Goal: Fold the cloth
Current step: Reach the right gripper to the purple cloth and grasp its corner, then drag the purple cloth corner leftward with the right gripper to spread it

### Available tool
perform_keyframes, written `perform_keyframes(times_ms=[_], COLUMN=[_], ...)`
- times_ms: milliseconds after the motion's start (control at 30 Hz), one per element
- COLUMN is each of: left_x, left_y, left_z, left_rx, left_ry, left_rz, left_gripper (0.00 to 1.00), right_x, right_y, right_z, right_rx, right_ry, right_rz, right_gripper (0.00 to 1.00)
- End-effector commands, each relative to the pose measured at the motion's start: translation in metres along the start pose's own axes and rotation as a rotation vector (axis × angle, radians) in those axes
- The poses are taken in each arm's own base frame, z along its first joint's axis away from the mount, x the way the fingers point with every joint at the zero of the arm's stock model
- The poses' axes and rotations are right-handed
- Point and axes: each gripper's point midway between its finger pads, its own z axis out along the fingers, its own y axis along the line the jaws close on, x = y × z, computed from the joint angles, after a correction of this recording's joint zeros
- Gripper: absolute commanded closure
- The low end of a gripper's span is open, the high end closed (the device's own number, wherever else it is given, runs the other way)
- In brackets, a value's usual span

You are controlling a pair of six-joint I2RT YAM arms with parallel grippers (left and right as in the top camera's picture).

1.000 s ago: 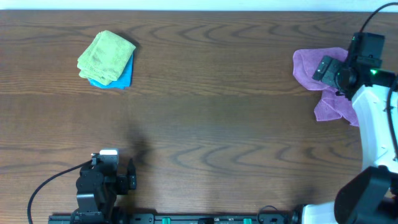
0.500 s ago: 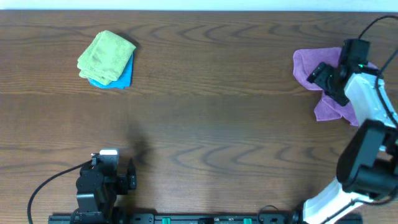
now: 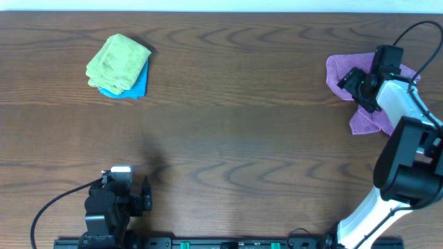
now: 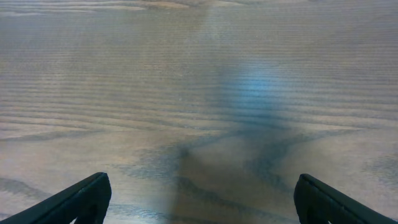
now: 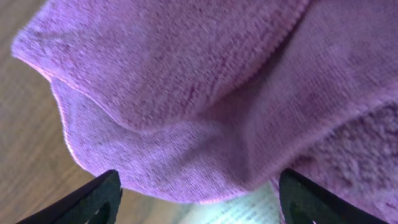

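Observation:
The purple cloth (image 3: 337, 72) lies rumpled at the table's far right, one lobe hanging toward the front (image 3: 363, 119). My right gripper (image 3: 349, 81) hovers over its left part, open and holding nothing. In the right wrist view the cloth (image 5: 186, 93) fills the frame in folds, and a pale patch of light on the table shows under its edge between my open right gripper (image 5: 199, 199) fingers. My left gripper (image 3: 145, 194) rests at the front left, far from the cloth. It is open over bare wood in the left wrist view (image 4: 202, 199).
A folded green cloth (image 3: 119, 62) sits on a blue cloth (image 3: 138, 86) at the back left. The dark wooden table (image 3: 235, 124) spans the view. The right arm (image 3: 408, 138) and its cable stand along the right edge.
The right arm has swung round, and its gripper has moved slightly left and lower over the purple cloth. The left arm and the cloths have not moved.

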Motion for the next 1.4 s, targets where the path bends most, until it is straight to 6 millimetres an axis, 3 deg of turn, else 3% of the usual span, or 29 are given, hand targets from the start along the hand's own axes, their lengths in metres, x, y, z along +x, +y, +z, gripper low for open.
perform_keyframes(times_ms=[0,300,567,633,700,767,800,867,1067,1233,1367], left_x=[0.018,0.018,0.018,0.018,0.018,0.018,0.018,0.018,0.018,0.018,0.018], left_y=[0.002,0.002,0.002,0.002,0.002,0.002,0.002,0.002,0.002,0.002,0.002], left_z=[0.002,0.002,0.002,0.002,0.002,0.002,0.002,0.002,0.002,0.002,0.002], left_rx=[-0.016,-0.016,-0.016,-0.016,-0.016,-0.016,-0.016,-0.016,-0.016,-0.016,-0.016], left_ry=[0.066,0.066,0.066,0.066,0.066,0.066,0.066,0.066,0.066,0.066,0.066], left_rz=[0.027,0.027,0.027,0.027,0.027,0.027,0.027,0.027,0.027,0.027,0.027], left_gripper=[0.05,0.05,0.05,0.05,0.05,0.05,0.05,0.05,0.05,0.05,0.05], right_x=[0.001,-0.007,0.008,0.006,0.003,0.000,0.000,-0.002,-0.013,-0.019,-0.007], right_y=[-0.003,-0.011,-0.020,-0.020,-0.020,-0.018,-0.018,-0.014,0.018,0.059,0.100], right_z=[0.007,0.009,0.027,0.028,0.028,0.027,0.026,0.022,-0.016,-0.075,-0.129], right_rx=[0.001,0.052,0.085,0.083,0.085,0.079,0.078,0.063,-0.040,-0.152,-0.271], right_ry=[0.002,-0.041,0.009,0.004,-0.012,-0.021,-0.023,-0.025,-0.070,-0.147,-0.197], right_rz=[0.027,0.034,0.032,0.032,0.032,0.032,0.032,0.028,-0.060,-0.169,-0.307], right_gripper=[0.20,0.21,0.30,0.43,0.64,0.92,0.99,0.99,0.99,0.99,0.99])
